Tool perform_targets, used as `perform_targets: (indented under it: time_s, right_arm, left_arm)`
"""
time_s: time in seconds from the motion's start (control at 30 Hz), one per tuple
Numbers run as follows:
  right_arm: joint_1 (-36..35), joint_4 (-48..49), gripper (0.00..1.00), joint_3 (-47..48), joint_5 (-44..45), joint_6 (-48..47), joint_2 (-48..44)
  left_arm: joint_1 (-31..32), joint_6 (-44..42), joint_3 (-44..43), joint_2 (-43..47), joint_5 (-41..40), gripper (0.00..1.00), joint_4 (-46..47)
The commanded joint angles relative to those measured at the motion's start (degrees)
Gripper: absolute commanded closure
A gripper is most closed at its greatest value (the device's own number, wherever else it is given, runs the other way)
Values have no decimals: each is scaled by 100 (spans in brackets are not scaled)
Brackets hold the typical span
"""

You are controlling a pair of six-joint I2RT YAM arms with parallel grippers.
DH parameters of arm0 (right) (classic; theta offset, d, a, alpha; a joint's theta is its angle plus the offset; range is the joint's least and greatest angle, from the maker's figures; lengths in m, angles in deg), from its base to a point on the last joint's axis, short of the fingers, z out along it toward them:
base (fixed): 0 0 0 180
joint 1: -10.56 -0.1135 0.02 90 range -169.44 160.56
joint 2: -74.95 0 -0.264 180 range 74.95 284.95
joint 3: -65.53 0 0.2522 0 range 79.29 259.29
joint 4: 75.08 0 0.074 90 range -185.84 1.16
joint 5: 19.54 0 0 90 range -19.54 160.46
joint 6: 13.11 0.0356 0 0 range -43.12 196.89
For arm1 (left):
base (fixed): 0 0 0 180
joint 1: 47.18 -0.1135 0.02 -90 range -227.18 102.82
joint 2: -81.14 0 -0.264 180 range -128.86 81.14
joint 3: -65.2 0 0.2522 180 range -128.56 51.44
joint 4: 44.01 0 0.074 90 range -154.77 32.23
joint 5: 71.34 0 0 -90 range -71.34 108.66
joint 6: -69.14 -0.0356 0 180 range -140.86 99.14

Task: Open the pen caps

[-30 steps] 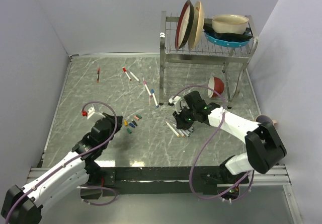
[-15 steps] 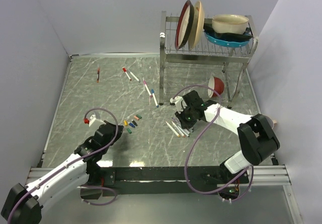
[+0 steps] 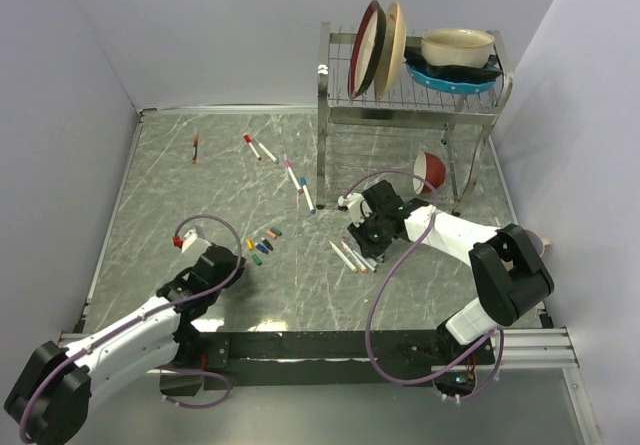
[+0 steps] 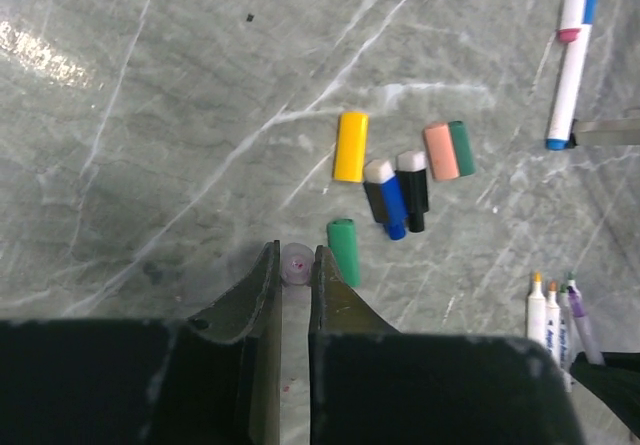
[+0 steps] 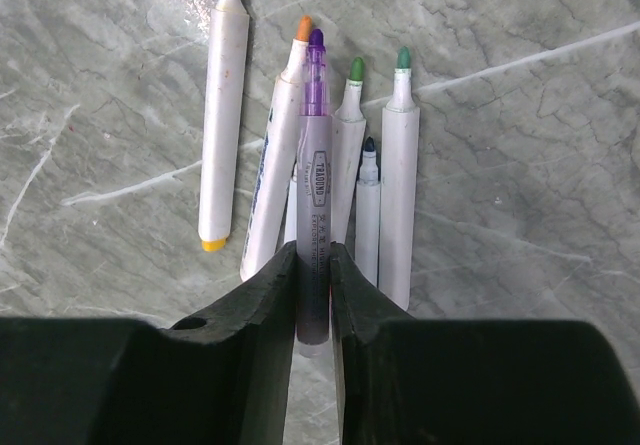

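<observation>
Several loose pen caps (image 4: 350, 146) lie on the marble table: yellow, green (image 4: 343, 251), blue, black, pink and dark green. In the top view they form a cluster (image 3: 262, 247). My left gripper (image 4: 296, 257) is nearly shut and empty, with a small pale pinkish cap (image 4: 297, 263) seen at the fingertips just left of the green cap. My right gripper (image 5: 313, 260) is shut on an uncapped purple pen (image 5: 316, 165), which lies over a row of uncapped white pens (image 5: 399, 165). From above, the right gripper (image 3: 362, 248) sits over that pen row (image 3: 348, 257).
Capped pens lie farther back on the table (image 3: 251, 146), with two more near the rack's leg (image 3: 298, 183). A metal dish rack (image 3: 330, 115) with plates and bowls stands at the back right, and a red bowl (image 3: 429, 170) sits beneath it.
My left arm has drawn back slightly toward the near edge, its fingers still beside the cap cluster. The right gripper has shifted a little over the pen row with the purple pen in it.
</observation>
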Motion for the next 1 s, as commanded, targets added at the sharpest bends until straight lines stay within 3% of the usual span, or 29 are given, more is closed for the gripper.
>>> perform_targets:
  time_s: [0.0, 0.33, 0.73, 0.97]
  right_arm:
    - [22, -53, 74, 275, 18, 24, -1]
    - [31, -105, 68, 311, -96, -11, -54]
    - [22, -465, 62, 547, -605, -415, -203]
    - [66, -799, 58, 688, -1167, -811, -405]
  left_arm:
    - [-35, 32, -145, -195, 23, 87, 347]
    - [-35, -30, -233, -407, 23, 79, 409]
    - [-35, -162, -382, -372, -3, 63, 312]
    - [-44, -424, -715, -284, -187, 47, 22]
